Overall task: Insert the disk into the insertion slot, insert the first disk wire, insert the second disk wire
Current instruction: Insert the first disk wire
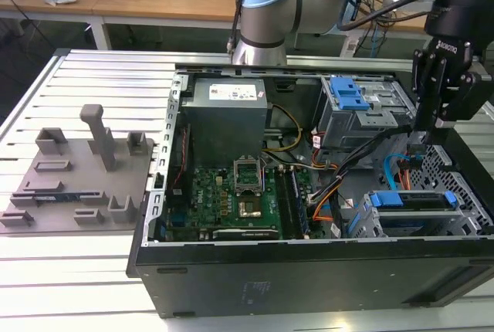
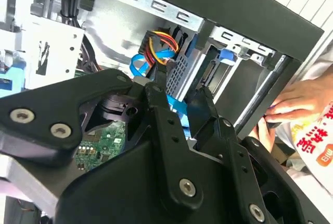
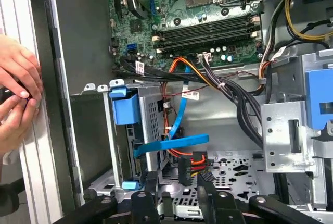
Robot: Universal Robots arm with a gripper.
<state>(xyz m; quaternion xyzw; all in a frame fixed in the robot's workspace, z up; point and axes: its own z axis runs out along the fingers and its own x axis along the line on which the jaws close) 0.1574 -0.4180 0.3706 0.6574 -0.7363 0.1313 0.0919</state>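
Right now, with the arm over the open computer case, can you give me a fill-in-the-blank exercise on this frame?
The disk sits in the insertion slot, edged in ___ plastic.
The gripper hangs over the computer case at the exterior view's ___ end.
The grey fixture tray lies outside the case, at the exterior view's ___.
Missing words: blue; right; left.

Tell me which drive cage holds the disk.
The low insertion slot, at the exterior view's lower right, holds the disk; the taller cage has a blue latch on top.
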